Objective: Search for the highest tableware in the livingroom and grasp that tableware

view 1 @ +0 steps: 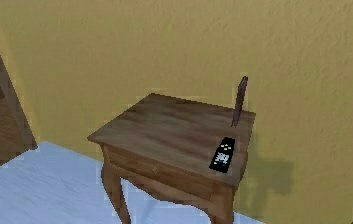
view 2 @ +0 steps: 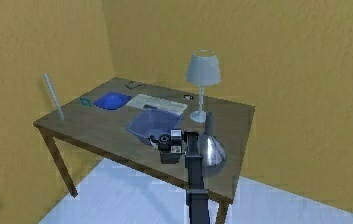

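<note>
Centre frame, the gripper point(view 2: 167, 143) is at a brown wooden desk point(view 2: 79, 122); I cannot tell whether its fingers hold anything. Best reach level toward the round blue dish point(view 2: 112, 101), upper left.

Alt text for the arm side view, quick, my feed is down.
The robot's arm reaches over a wooden table, its gripper near a flat blue-grey thing; whether it holds anything cannot be told. Farther back stand a pale-shaded lamp, a blue dish and papers, against yellow walls.
</note>
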